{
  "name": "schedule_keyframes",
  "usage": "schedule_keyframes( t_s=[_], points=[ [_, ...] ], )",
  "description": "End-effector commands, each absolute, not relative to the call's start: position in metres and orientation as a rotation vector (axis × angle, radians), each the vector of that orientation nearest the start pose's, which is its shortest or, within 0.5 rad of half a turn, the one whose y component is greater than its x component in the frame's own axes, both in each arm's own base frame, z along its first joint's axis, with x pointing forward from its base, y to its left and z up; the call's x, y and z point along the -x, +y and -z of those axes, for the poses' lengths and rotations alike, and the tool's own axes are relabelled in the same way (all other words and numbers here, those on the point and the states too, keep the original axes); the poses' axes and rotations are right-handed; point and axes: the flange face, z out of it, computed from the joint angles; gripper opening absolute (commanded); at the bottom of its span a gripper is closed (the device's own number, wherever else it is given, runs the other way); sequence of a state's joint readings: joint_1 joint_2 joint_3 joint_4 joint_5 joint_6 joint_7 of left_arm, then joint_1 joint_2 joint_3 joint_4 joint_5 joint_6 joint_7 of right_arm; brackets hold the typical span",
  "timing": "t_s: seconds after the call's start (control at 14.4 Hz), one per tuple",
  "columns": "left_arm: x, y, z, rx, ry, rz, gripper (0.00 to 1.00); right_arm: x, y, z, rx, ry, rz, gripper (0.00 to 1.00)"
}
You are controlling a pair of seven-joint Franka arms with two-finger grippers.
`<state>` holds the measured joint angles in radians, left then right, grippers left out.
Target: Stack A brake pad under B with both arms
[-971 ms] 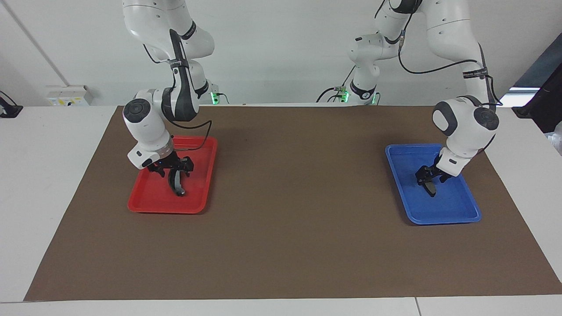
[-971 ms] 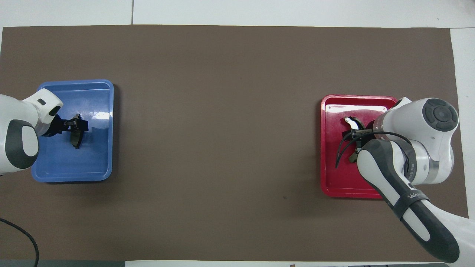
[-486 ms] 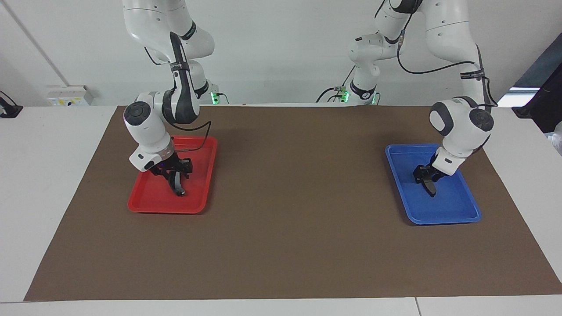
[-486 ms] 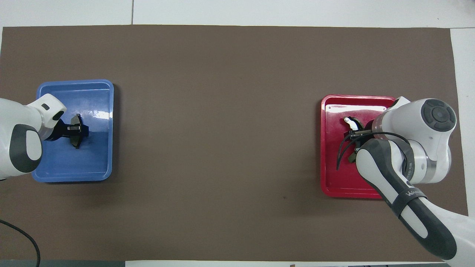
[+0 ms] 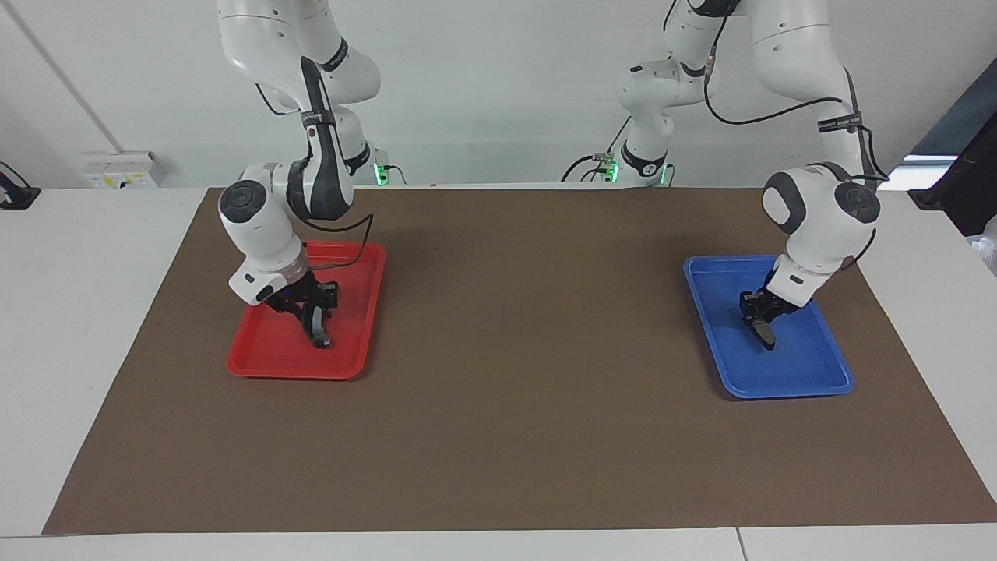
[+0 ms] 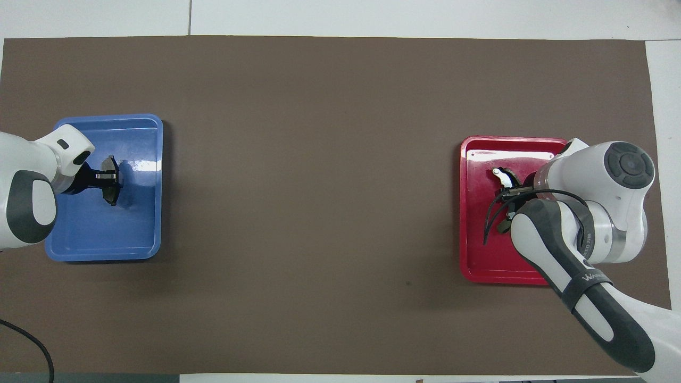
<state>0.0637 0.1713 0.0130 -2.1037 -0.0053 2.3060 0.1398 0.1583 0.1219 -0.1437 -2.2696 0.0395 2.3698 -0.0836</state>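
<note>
Facing view. Worktop (image 5: pixel 498 436): white surface covered by a large brown mat. Red rectangular plastic tray (image 5: pixel 265 360) lies toward the right arm's end; blue rectangular plastic tray (image 5: pixel 810 374) lies toward the left arm's end, the two well apart. White jointed right arm with dark grey joint caps reaches down over the red tray; its black two-finger right gripper (image 5: pixel 315 315) has its jaws closing around the long, strongly curved black crescent brake pad with a light grey strip (image 5: pixel 318 329), which is seen edge-on with its lower tip at or just above the tray floor; contact with the floor cannot be told. White left arm reaches down over the blue tray; its black left gripper (image 5: pixel 759 312) has its jaws pinching the short, stubby dark grey brake pad (image 5: pixel 766 333), held edge-on and tilted over the tray. This view shows each pad's height and tilt.

Overhead view. The right arm's wrist covers most of the right gripper (image 6: pixel 509 187) and the crescent pad (image 6: pixel 504 175); only the pad's ends, one with a pale tip, show over the red tray (image 6: pixel 479 260). The left gripper (image 6: pixel 106 175) is plainly seen side-on, its jaws closed across the middle of the stubby pad (image 6: pixel 112 181), over the blue tray (image 6: pixel 106 239). This view shows the pad's length running across the jaws.
</note>
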Motion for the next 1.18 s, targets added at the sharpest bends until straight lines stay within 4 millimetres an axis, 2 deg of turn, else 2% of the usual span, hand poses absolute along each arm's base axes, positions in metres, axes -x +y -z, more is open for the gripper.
schedule_keyframes(
  t_s=[0.0,0.21,0.28,0.42,0.49,0.62,0.76,0.83,0.9,1.04,1.11],
  points=[
    [-0.582,-0.008,-0.379,3.142,0.132,0.025,0.01,-0.526,0.005,-0.301,3.111,-0.144,-0.019,0.49],
    [-0.578,-0.074,-0.381,3.104,0.165,0.031,0.01,-0.526,0.005,-0.301,3.112,-0.146,-0.024,0.30],
    [-0.574,-0.103,-0.383,3.104,0.171,0.041,0.01,-0.527,0.004,-0.302,3.111,-0.143,-0.028,0.21],
    [-0.558,-0.175,-0.377,3.108,0.175,0.051,0.01,-0.531,-0.001,-0.308,3.110,-0.129,-0.040,0.06],
    [-0.551,-0.206,-0.377,3.117,0.147,0.079,0.01,-0.536,0.000,-0.319,3.108,-0.131,-0.049,0.05],
    [-0.534,-0.260,-0.367,3.128,0.128,0.102,0.01,-0.549,0.000,-0.351,3.099,-0.134,-0.099,0.05],
    [-0.528,-0.299,-0.363,3.141,0.119,0.133,0.01,-0.565,0.002,-0.401,3.087,-0.144,-0.162,0.05],
    [-0.527,-0.317,-0.354,3.140,0.120,0.125,0.01,-0.569,0.001,-0.430,3.081,-0.144,-0.190,0.05],
    [-0.526,-0.344,-0.345,3.142,0.128,0.125,0.01,-0.572,0.000,-0.458,3.077,-0.144,-0.208,0.05],
    [-0.530,-0.371,-0.334,3.146,0.090,0.128,0.01,-0.574,-0.003,-0.499,3.080,-0.140,-0.235,0.05],
    [-0.524,-0.382,-0.330,3.146,0.119,0.128,0.01,-0.574,-0.003,-0.510,3.086,-0.141,-0.229,0.05]
  ],
)
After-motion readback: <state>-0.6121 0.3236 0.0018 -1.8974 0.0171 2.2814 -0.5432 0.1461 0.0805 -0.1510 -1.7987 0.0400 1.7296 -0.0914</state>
